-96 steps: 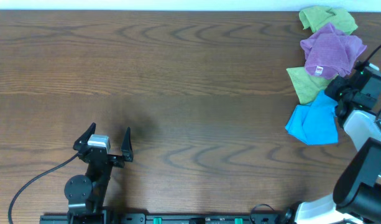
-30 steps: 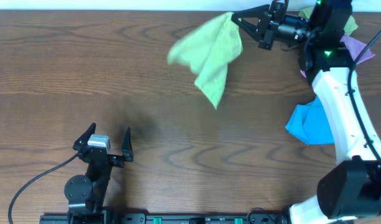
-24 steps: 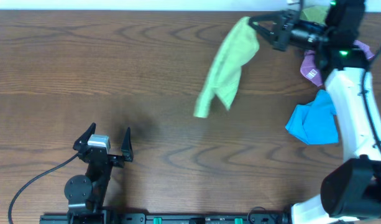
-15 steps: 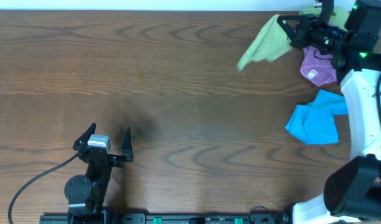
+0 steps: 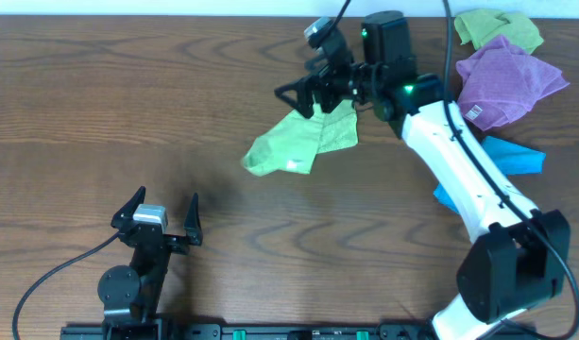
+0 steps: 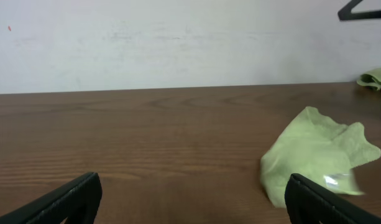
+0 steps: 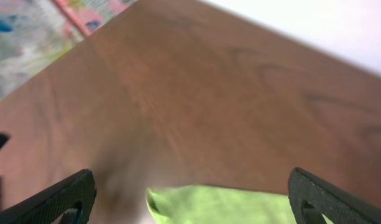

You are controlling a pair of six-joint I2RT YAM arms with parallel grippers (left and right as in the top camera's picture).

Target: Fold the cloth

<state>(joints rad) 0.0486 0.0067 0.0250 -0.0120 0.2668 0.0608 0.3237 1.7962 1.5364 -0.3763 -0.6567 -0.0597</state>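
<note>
**Cloth down on the desk, both end effectors spread**

Lime-green cloth (image 5: 294,146) crumpled in a loose, uneven heap on the desk (image 5: 81,104), in the far half, about midway between the left and right edges. Flattest toward the left and near side, bunched and raised at the far right end. From the left wrist, a low rumpled mound resting on the wood, with a small pale patch near its near edge, too blurred to name.

Directly over the cloth's far right end, the right end effector (image 7: 190,182), jaws spread wide, nothing between them. In its wrist view, only the dark fingertips (image 7: 59,199) at the two lower corners, with a strip of green low in the gap and bare wood beyond. Touching the cloth or just clear of it: cannot tell. Behind it, the white right arm (image 5: 459,161), stretched from the near right corner diagonally toward the middle of the far edge.

Left end effector (image 5: 166,200) well apart from the cloth, close to the near edge and left of the middle. Jaws likewise spread wide, holding nothing, pointed toward the far edge.

In the far right corner, a purple cloth (image 5: 506,76) with a white tag, overlapping a second green cloth (image 5: 497,26) nearer the far edge. Just nearer than these, close to the right edge, a blue cloth (image 5: 516,159), partly hidden by the right arm.
</note>
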